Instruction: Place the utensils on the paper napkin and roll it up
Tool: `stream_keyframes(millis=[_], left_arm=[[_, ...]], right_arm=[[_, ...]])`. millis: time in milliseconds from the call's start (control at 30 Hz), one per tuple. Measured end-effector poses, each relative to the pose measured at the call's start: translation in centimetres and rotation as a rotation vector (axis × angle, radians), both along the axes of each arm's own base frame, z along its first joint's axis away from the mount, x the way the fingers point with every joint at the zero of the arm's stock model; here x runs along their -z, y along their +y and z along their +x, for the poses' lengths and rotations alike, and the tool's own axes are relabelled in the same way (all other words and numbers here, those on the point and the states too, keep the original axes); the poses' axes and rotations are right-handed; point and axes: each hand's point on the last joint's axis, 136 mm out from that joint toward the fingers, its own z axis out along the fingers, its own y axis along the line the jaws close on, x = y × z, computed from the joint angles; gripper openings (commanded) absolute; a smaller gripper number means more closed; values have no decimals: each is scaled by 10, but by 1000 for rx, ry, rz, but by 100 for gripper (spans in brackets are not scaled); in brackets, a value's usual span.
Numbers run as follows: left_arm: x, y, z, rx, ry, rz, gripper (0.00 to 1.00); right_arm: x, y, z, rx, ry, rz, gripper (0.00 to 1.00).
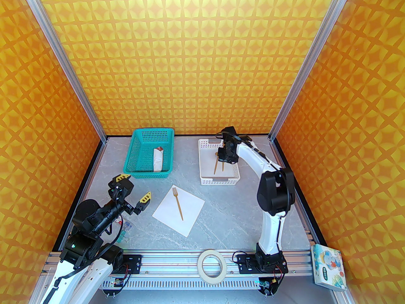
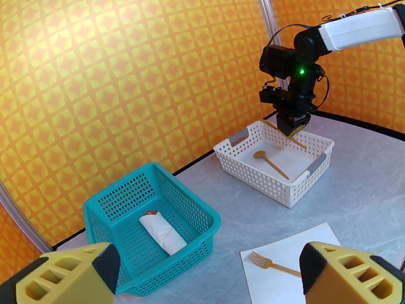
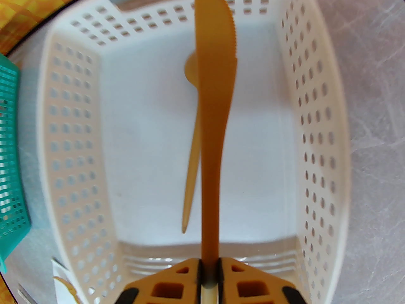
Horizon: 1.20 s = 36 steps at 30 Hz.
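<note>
White paper napkin [image 1: 178, 212] lies flat mid-counter [image 1: 227, 214] seen from above, w/ the tan fork [image 1: 177, 203] on it. Left fingers [image 1: 145, 198] hover near its left corner, spread wide, holding nothing. Right fingers [image 1: 225, 157] are over the white basket [image 1: 220, 180].

Left wrist cam: spoon [image 2: 269, 161] lies on that basket's floor. Knife [image 2: 299, 142] hangs tilted from the right arm's tip. A white roll [image 2: 163, 233] sits in the teal basket [image 2: 190, 201].

Right wrist cam: right fingers clamped on the knife handle, blade pointing away, spoon below it, apart.
</note>
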Motion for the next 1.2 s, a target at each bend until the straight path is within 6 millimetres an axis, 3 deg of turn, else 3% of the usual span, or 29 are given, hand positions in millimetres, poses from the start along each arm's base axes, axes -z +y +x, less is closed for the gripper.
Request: stream_keyframes(millis=[233, 567, 700, 933, 1200], left_arm=[[-8, 0, 0, -2, -7, -48, 99], [-14, 0, 1, -1, -29, -67, 99], [-12, 0, 1, -1, -27, -65, 99], [-10, 0, 1, -1, -23, -64, 99], [-10, 0, 1, -1, -25, -64, 99]], right_arm=[[-35, 22, -24, -48, -60, 24, 16], [-50, 91, -106, -181, -76, 103, 16], [-39, 114, -136, -231, -60, 121, 16], [1, 158, -183, -345, 5, 147, 16], [42, 215, -215, -483, 73, 175, 16]])
